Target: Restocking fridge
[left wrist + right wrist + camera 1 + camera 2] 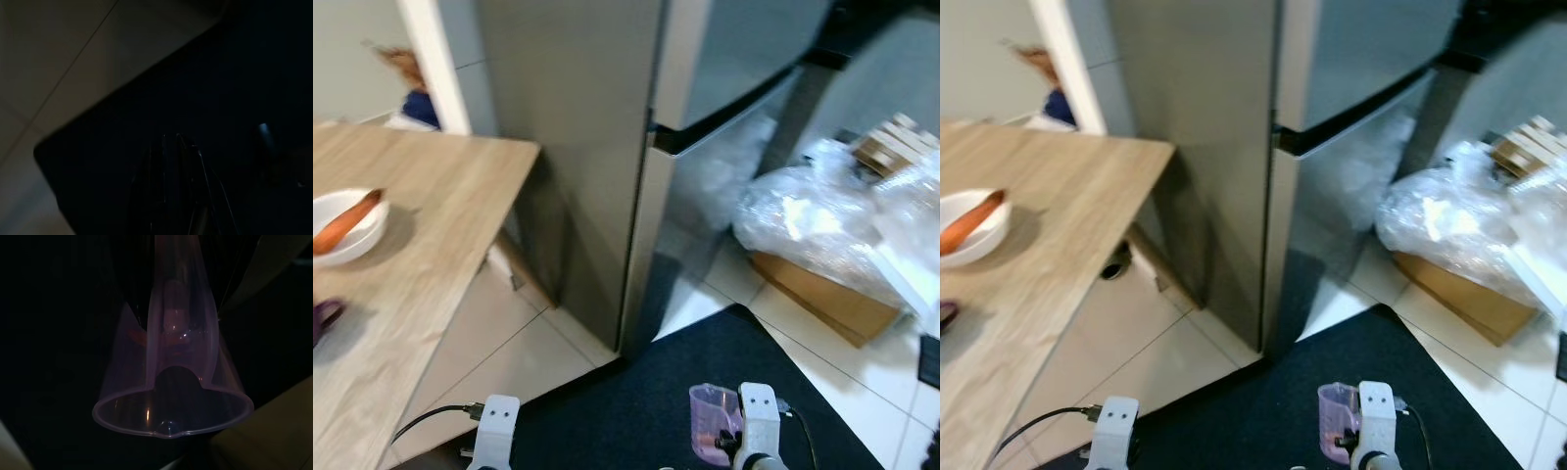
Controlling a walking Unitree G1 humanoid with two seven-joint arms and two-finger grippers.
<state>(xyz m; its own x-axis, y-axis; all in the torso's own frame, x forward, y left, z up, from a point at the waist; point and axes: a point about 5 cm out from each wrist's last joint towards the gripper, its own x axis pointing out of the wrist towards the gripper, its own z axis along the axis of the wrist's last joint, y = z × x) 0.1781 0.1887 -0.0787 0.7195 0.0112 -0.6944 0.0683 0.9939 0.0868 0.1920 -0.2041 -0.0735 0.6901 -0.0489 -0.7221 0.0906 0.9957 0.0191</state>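
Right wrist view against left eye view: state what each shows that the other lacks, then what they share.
Right wrist view: a close look into the purple plastic cup, with its round rim, pour spout and a pinkish patch deep inside. Left eye view: the closed grey fridge, the wooden table bearing a white bowl with a carrot, and a plastic-wrapped bundle on a cardboard box. Shared: the cup, held by the right end effector.
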